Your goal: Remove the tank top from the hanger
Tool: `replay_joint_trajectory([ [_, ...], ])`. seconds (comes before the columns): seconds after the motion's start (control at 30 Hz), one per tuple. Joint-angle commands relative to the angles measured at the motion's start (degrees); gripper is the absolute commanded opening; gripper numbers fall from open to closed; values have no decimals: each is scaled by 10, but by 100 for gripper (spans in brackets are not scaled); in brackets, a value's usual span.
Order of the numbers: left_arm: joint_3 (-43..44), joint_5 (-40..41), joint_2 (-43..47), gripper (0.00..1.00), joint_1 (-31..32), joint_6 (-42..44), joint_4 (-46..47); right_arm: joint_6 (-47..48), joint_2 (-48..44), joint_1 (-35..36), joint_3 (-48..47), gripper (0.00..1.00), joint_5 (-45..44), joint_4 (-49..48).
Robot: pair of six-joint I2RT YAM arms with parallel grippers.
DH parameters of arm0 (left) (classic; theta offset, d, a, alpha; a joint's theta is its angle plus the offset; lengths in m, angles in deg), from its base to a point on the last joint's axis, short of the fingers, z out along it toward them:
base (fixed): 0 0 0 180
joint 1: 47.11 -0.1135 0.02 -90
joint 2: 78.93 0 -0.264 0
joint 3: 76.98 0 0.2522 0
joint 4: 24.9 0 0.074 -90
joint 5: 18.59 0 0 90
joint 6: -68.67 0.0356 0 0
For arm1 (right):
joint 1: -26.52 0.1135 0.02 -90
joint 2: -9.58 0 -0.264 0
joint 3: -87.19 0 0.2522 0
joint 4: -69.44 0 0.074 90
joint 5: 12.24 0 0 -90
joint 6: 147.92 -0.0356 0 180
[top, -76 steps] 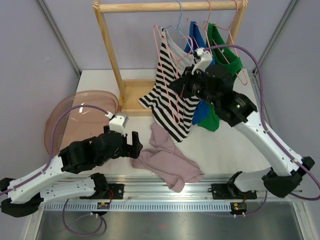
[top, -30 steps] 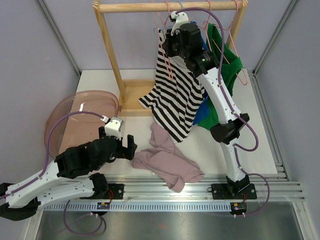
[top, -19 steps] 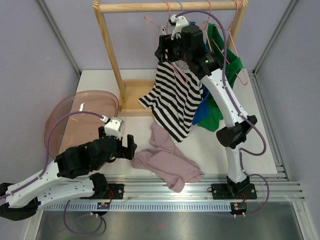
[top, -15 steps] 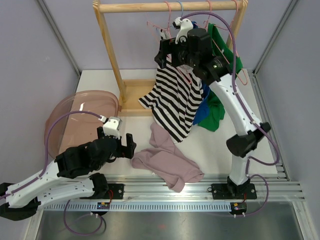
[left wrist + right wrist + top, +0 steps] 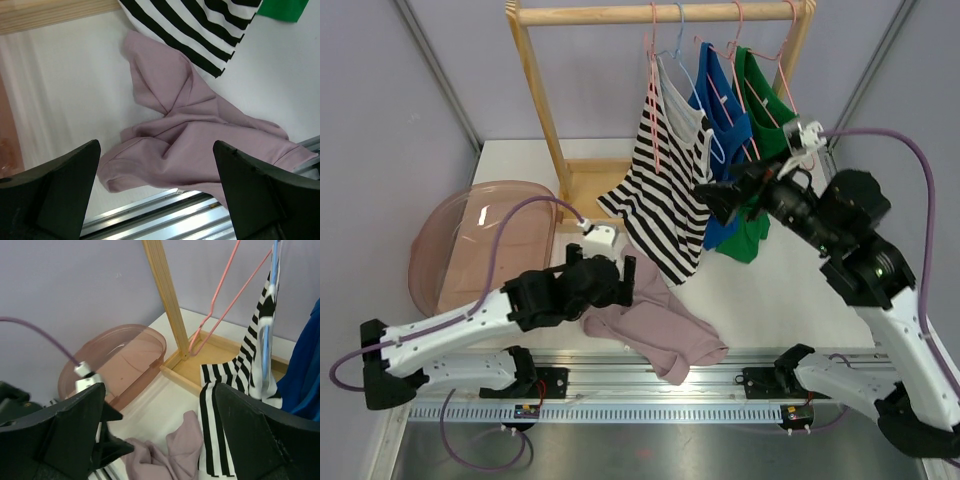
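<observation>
While the striped tank top [image 5: 665,190] hangs on its blue hanger [image 5: 682,45] from the top bar of the wooden rack [image 5: 545,110], neither arm has hold of it. Its hem drapes down to the table [image 5: 800,270], just over the upper edge of a mauve garment [image 5: 655,325] that lies crumpled near the front rail.

Right gripper [image 5: 712,200]: held up in the air at the right-hand edge of the striped top, in front of the blue tank top [image 5: 725,120]. Whether it touches either fabric cannot be told from above. The right wrist view shows its fingers [image 5: 65,440] spread wide with nothing between them. That view faces the rack, with the striped top [image 5: 255,385] and the blue hanger wire [image 5: 267,315] to the right and an empty pink hanger [image 5: 220,305] to the left of it.

Left gripper [image 5: 625,280]: well above the table at the left edge of the mauve garment. The left wrist view shows its fingers [image 5: 60,190] wide apart and empty, the mauve garment [image 5: 200,145] directly below and the striped hem [image 5: 200,30] beyond it.

Other items noted: a green tank top [image 5: 770,100] on a pink hanger at the right end of the bar, beside the blue one; a translucent pink tub [image 5: 470,240] at the table's left side, beside the rack's base.
</observation>
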Motion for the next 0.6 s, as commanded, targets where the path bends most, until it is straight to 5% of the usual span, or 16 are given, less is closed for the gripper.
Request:
replay_joint_trajectory([
  [0.0,43,0,-71,99,26,-4,48,-27,-93,2,88,99,15,-37],
  [0.2,42,-48,-186,99,35,-2,110,-46,-232,2,191,99,-65,5],
  [0.4,32,-99,-283,99,50,-20,152,-9,-292,2,204,99,-269,125],
  [0.57,18,-125,-341,99,64,-39,172,3,-311,2,215,100,-299,177],
])
